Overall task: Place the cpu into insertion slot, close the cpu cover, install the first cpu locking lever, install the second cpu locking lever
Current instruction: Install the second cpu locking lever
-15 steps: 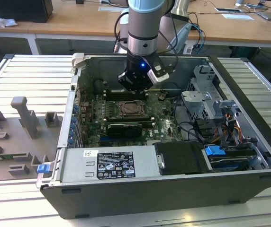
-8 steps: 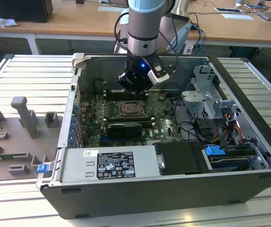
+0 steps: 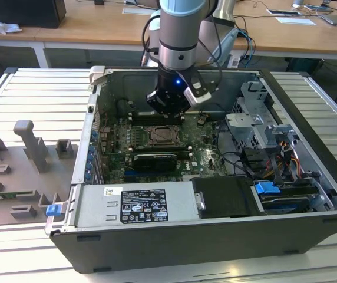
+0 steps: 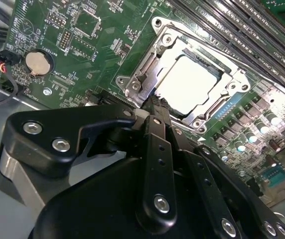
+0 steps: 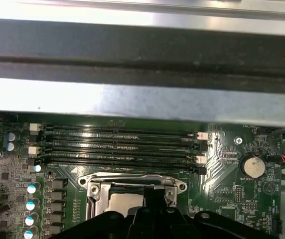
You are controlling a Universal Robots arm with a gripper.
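Note:
The cpu (image 4: 190, 84) lies flat in the insertion slot (image 3: 159, 137), its pale silvery top showing through the cut-out. The cpu cover (image 4: 150, 74) is folded down around it as a silver frame. My gripper (image 4: 155, 105) hangs just above the edge of the socket, its black fingers pressed together with nothing between them. In the exterior view the gripper (image 3: 169, 109) sits inside the open computer case, slightly behind the socket. In the first wrist view the fingertips (image 5: 152, 196) cover part of the cpu (image 5: 125, 201). I cannot tell how the locking levers stand.
Long memory slots (image 5: 117, 144) run beside the socket, and a coin battery (image 4: 37, 62) sits on the green board. A black card (image 3: 155, 160) and the power supply (image 3: 139, 203) lie in front. The drive cage (image 3: 257, 118) and cables crowd the exterior view's right.

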